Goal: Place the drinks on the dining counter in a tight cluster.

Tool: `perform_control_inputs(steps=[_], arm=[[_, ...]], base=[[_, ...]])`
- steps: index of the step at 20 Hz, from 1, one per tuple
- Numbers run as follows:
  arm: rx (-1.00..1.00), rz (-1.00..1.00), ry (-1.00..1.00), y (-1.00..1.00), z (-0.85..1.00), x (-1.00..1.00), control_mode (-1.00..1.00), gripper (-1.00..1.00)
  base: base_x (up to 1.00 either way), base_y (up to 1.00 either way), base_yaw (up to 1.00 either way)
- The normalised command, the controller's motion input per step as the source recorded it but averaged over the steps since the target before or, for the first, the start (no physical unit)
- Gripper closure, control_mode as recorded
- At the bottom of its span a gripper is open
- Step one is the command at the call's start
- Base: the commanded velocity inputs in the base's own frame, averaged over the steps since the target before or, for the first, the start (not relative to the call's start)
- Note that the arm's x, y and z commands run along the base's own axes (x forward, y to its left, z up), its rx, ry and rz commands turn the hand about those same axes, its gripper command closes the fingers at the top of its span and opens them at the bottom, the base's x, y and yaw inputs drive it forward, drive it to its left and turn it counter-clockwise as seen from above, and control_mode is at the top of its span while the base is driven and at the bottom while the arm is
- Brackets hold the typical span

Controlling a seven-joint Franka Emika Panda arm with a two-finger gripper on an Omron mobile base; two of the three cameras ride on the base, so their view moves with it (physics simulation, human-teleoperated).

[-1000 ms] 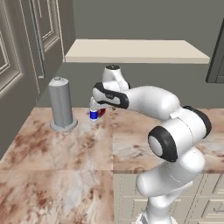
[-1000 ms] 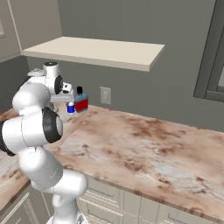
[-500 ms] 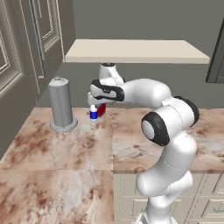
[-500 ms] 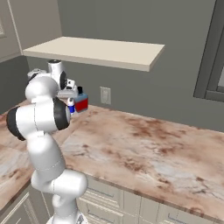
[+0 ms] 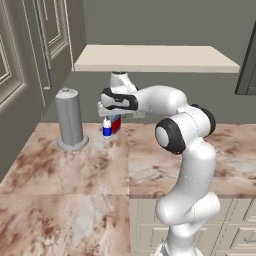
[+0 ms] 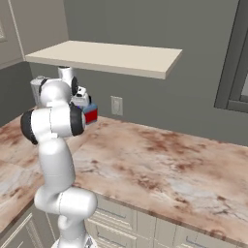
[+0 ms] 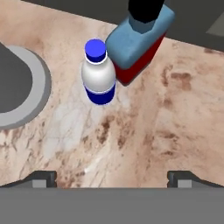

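A small blue-and-white bottle with a blue cap stands upright on a marbled counter. A red-and-blue container with a dark top stands touching it on the far side. My gripper hovers above and just short of the bottle, open, with nothing between its fingers. From the left base view the gripper hangs right over the bottle and the container. The right base view shows the container past my arm. The dining counter is out of view.
A tall grey cylinder on a round base stands left of the bottle, close by. A cream shelf hangs over the counter just above my hand. The wall is right behind the drinks. Cream drawers sit under the counter.
My arm's elbow has swung up and in toward the base, while the hand has stayed over the two drinks. The jaws have stayed open. The drinks have not moved.
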Motion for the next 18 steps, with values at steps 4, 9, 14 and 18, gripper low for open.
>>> perform_control_inputs(steps=[4,9,14,18], arm=[[0.01,-0.04,0.05,0.00,-0.38,0.18,-1.00,-1.00],[0.07,0.00,0.00,0.00,-0.09,0.08,-1.00,-1.00],[0.02,-0.07,0.00,0.03,-0.07,0.16,-1.00,-1.00],[0.00,-0.13,0.00,0.01,-0.18,0.26,-1.00,-1.00]], base=[[0.00,0.00,0.00],[0.00,0.00,0.00],[0.00,0.00,0.00],[0.00,0.00,0.00]])
